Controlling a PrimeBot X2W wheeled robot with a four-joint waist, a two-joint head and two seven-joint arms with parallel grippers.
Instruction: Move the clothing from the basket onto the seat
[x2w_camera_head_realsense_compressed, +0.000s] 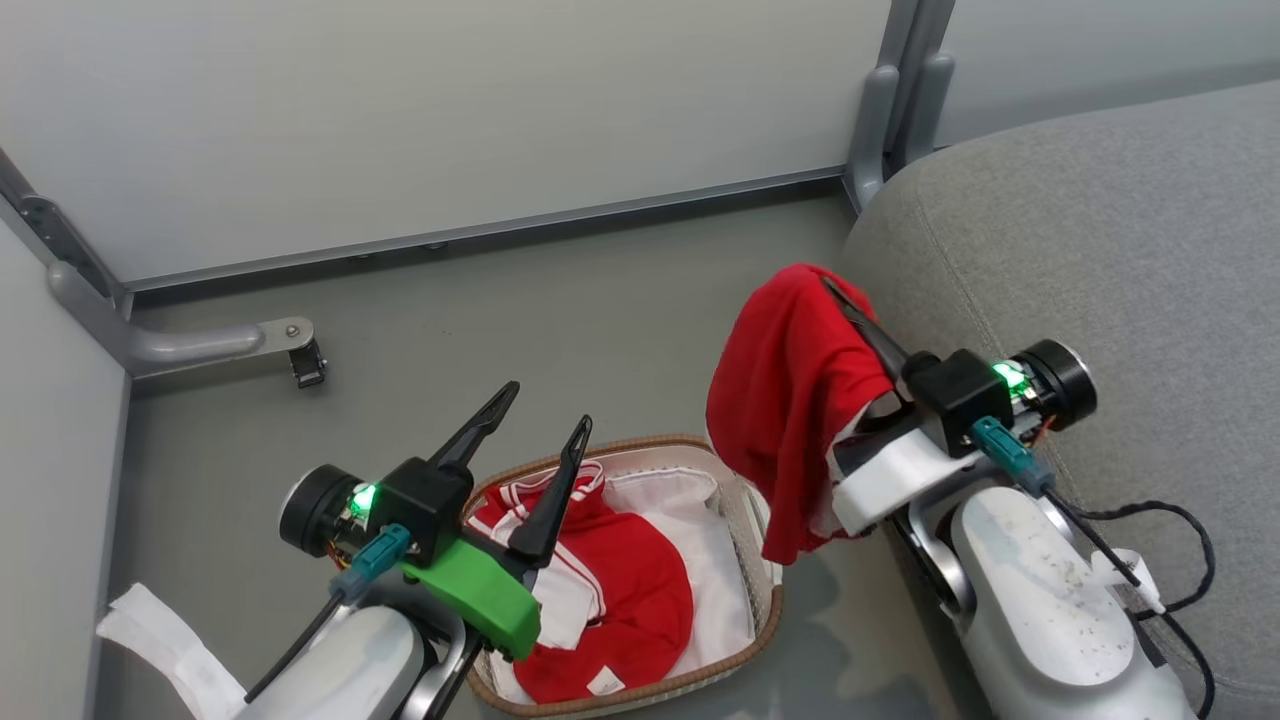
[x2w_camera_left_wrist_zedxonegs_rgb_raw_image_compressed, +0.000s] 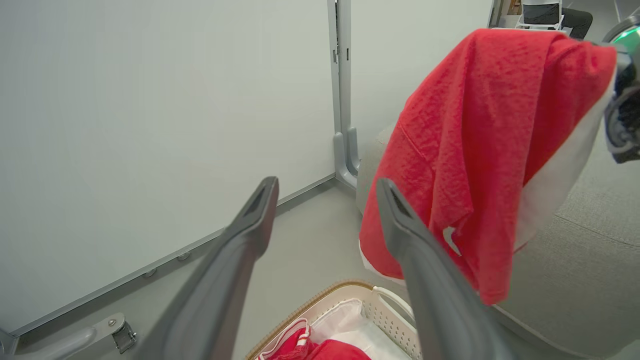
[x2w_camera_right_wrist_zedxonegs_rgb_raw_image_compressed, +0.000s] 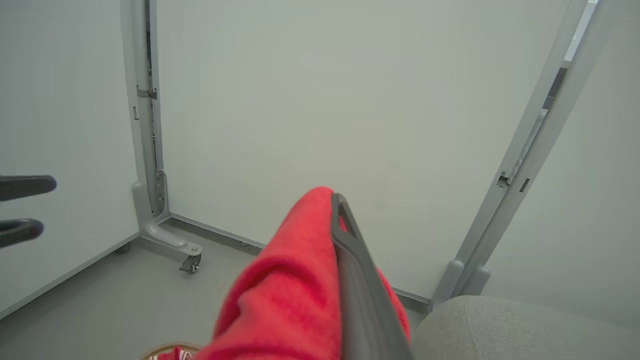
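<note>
A red garment (x2w_camera_head_realsense_compressed: 790, 400) with white trim hangs in the air, draped over my right gripper (x2w_camera_head_realsense_compressed: 845, 300), which is shut on it beside the grey seat (x2w_camera_head_realsense_compressed: 1100, 250). The right wrist view shows the same red garment (x2w_camera_right_wrist_zedxonegs_rgb_raw_image_compressed: 285, 285) bunched against one dark finger (x2w_camera_right_wrist_zedxonegs_rgb_raw_image_compressed: 360, 290). In the left wrist view the garment (x2w_camera_left_wrist_zedxonegs_rgb_raw_image_compressed: 480, 150) hangs at the upper right. More red clothing (x2w_camera_head_realsense_compressed: 610, 590) with white stripes lies in the off-white basket (x2w_camera_head_realsense_compressed: 765, 610) on a white liner. My left gripper (x2w_camera_head_realsense_compressed: 545, 410) stands open and empty above the basket's left side, its fingers (x2w_camera_left_wrist_zedxonegs_rgb_raw_image_compressed: 235, 260) spread.
Grey partition walls stand behind, with a caster foot (x2w_camera_head_realsense_compressed: 300, 360) on the floor at the left and a metal post (x2w_camera_head_realsense_compressed: 885, 110) by the seat's corner. Open grey floor (x2w_camera_head_realsense_compressed: 560, 300) lies between the wall and the basket. Black cables (x2w_camera_head_realsense_compressed: 1180, 560) trail by my right forearm.
</note>
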